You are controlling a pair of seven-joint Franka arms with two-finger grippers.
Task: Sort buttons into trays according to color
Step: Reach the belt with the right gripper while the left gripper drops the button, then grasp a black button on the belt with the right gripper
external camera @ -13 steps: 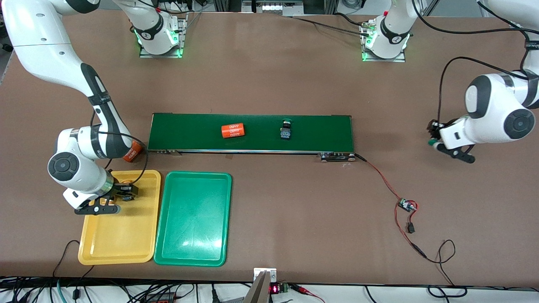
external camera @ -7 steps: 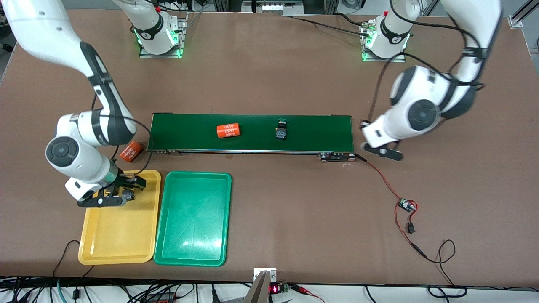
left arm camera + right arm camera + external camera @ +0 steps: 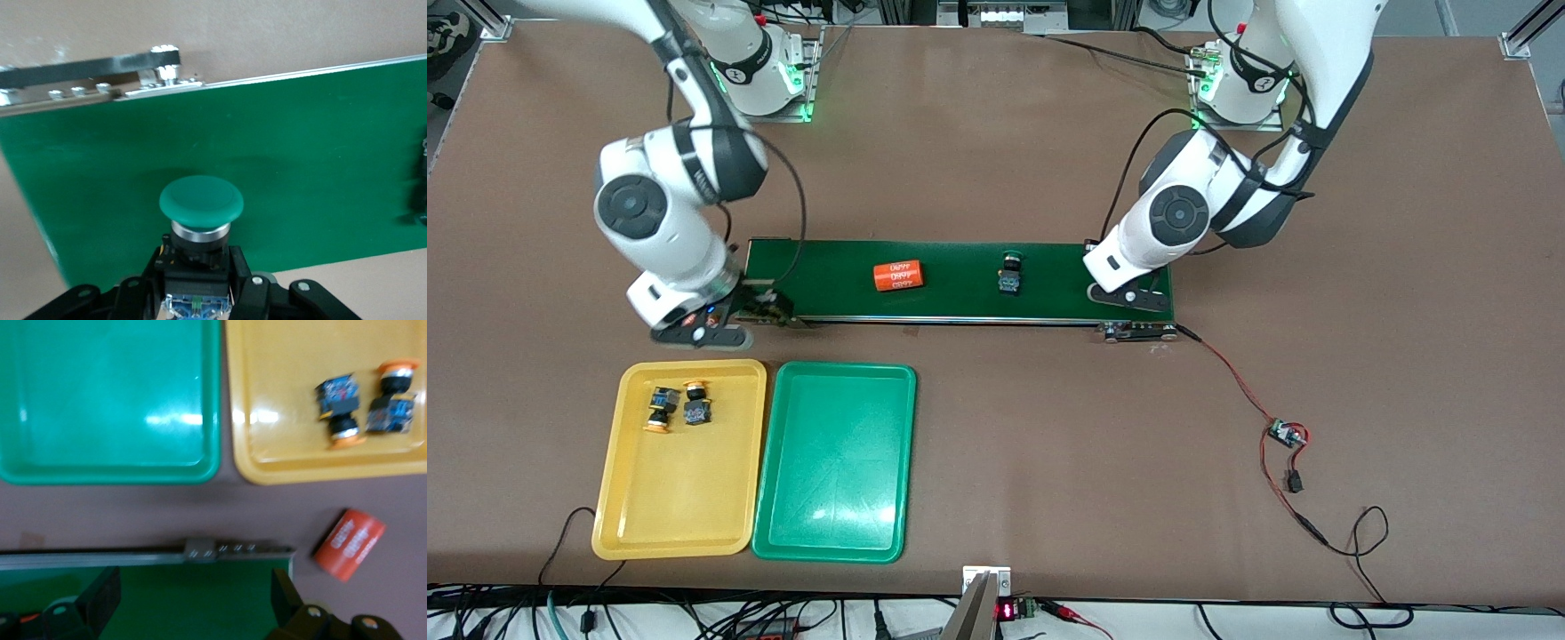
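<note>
- Right jaws: spread wide, holding nothing. A second ago they were low over the yellow tray [image 3: 685, 498]; now they hang over the conveyor belt [image 3: 960, 298] at the right arm's end.
- With the arm out of the way, both yellow-capped buttons show in the yellow tray, side by side and just apart, in the part farther from the front camera: one [image 3: 658, 409], the other [image 3: 696, 404]. Judgement: the yellow half of the sort is done.
- Green tray [image 3: 836, 462], beside the yellow one: holds no button yet.
- Left jaws: narrow, clamped on the body of a green-capped button [image 3: 200, 200], cap pointing away from the wrist. The left arm has swung in from the surface's edge and now holds this button over the belt at the left arm's end. Cannot tell whether it touches the belt.
- Second green-capped button [image 3: 1010, 271] lies on the belt about mid-length. It and the orange cylinder [image 3: 896, 276] have both drifted toward the right arm's end, so the belt is running.
- Another orange cylinder [image 3: 349, 543] lies on the surface just off the belt's end, between belt and yellow tray.
- Judgement: both green buttons are still to reach the green tray, and the open right jaws look placed to meet the one riding in.
</note>
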